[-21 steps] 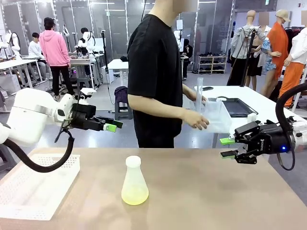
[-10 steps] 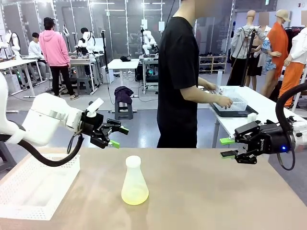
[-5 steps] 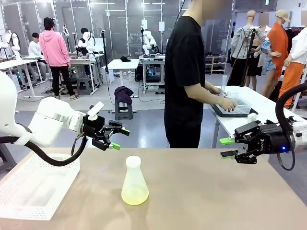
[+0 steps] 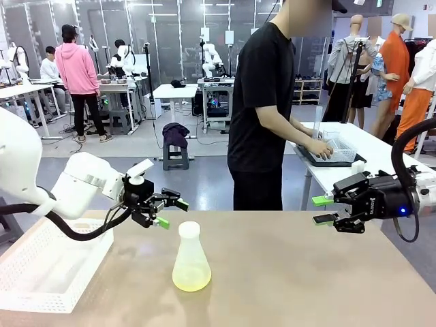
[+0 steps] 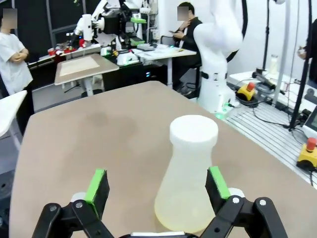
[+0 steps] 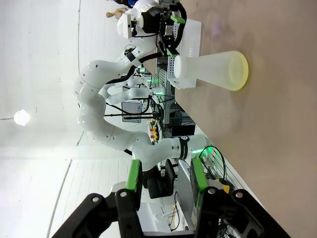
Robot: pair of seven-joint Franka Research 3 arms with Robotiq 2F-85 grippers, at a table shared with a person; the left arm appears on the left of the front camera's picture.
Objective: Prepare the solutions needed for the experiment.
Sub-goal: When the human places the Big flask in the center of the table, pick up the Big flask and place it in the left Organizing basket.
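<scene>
Ample bare table point(image 4: 306, 272) around flask point(image 4: 191, 262)

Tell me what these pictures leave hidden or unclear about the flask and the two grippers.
- Conical flask, front view: frosted walls blur the edge of the pale yellow liquid.
- Flask base, left wrist view: cut off behind the open left gripper.
- Right gripper, front view: its far side faces away.
- Tray beside the person's hand: contents too small.

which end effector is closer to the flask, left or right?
Left end effector: open, green pads just beside the flask neck. The right end effector hangs far off at the table's right side, holding nothing.
</scene>
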